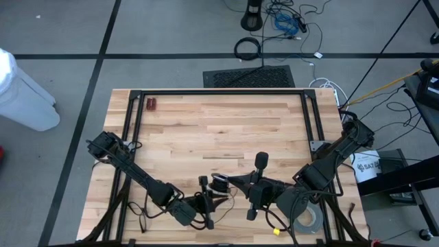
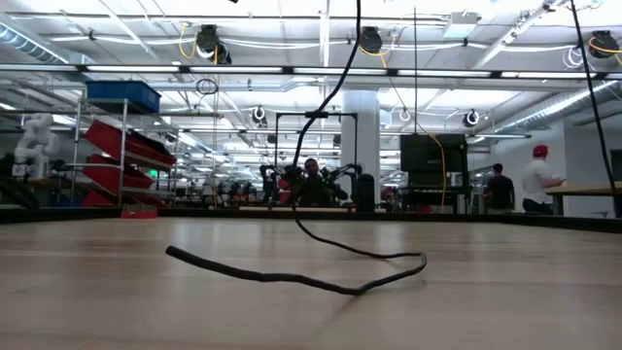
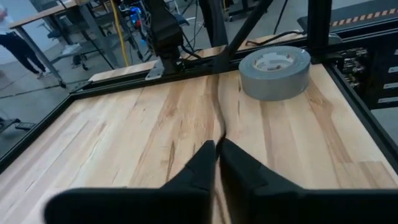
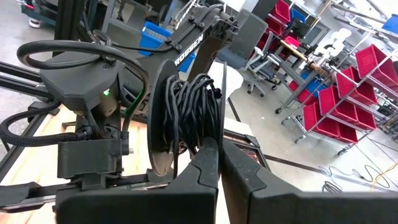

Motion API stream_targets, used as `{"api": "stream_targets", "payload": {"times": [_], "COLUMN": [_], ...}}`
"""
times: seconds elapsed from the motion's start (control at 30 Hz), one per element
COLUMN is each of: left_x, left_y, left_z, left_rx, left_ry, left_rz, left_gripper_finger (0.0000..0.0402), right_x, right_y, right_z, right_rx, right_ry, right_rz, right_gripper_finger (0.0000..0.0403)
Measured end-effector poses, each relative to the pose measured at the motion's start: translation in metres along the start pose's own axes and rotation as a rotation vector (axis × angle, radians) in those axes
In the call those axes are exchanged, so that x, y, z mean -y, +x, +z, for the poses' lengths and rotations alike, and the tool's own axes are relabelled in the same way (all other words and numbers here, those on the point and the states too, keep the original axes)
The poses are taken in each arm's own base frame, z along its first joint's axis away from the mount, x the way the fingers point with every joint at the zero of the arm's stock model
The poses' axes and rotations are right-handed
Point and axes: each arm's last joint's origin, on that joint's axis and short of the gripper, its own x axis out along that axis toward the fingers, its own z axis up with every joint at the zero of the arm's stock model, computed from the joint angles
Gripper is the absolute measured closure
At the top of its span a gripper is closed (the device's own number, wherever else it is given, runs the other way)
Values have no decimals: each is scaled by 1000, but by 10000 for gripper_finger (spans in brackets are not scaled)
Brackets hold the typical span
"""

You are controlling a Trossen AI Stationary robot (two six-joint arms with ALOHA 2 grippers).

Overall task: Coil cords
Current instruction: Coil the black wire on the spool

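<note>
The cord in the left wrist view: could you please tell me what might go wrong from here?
The cord is very thin and might slip from the left gripper pinching it. Its loose tail could snag on the grey tape roll. The bundle before the shut right gripper looks loosely wound and might unravel.

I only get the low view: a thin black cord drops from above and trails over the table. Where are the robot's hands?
Observer: The left gripper is low over the table, fingers closed on the cord.
Operator: Is any of it coiled yet?
Observer: Yes, a coiled bundle sits just beyond the shut right gripper.
Operator: Anything else on the table?
Observer: A grey tape roll, on the right arm's side.
</note>
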Motion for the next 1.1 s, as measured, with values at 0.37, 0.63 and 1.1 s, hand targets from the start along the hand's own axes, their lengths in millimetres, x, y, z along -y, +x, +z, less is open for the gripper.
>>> {"api": "stream_targets", "payload": {"times": [0.37, 0.63, 1.1], "left_x": [-4, -18, -64], "left_y": [-6, -27, -81], "left_z": [1, 12, 21], "left_rx": [-30, -88, -252], "left_ry": [47, 116, 82], "left_rz": [66, 92, 183], "left_gripper_finger": [398, 399, 400], "right_x": [-1, -3, -5], "right_y": [-1, -3, -5], "right_z": [-1, -1, -3], "right_rx": [-7, -4, -22], "right_ry": [-4, -6, 19], "right_rz": [5, 12, 20], "right_gripper_finger": [403, 403, 403]}}
